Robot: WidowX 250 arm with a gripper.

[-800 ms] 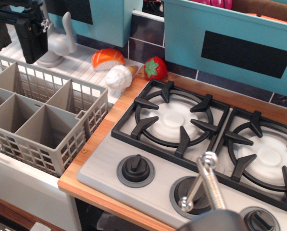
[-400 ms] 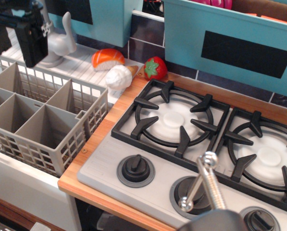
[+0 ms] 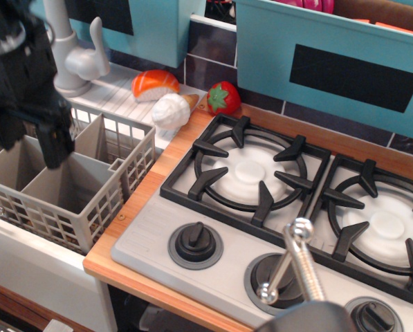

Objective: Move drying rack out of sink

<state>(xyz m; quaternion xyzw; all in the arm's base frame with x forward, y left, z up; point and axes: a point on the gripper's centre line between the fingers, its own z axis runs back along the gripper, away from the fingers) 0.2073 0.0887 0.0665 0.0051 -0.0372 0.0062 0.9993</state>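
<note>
Moved: claw point(image 3: 33, 142) dropped from upper left into drying rack point(image 3: 88, 187) | fingers apart, holding nothing | rack in sink point(image 3: 26, 238); grasp likely next.

A grey drying rack point(image 3: 81, 183) with grid-lattice walls was seen in a white sink point(image 3: 26, 259), beside a white faucet point(image 3: 71, 55) and a ribbed white ledge point(image 3: 123, 97). The gripper point(image 3: 26, 138) was black. An orange-and-white sushi piece point(image 3: 155, 84), a white-cream item point(image 3: 170, 111) and a red strawberry point(image 3: 223, 98) with green leaves were noted. The stovetop point(image 3: 158, 228) was grey with black grates point(image 3: 251, 169), set in a wooden tabletop point(image 3: 116, 266); teal panels point(image 3: 331, 55) with black rectangles stood behind.
</note>
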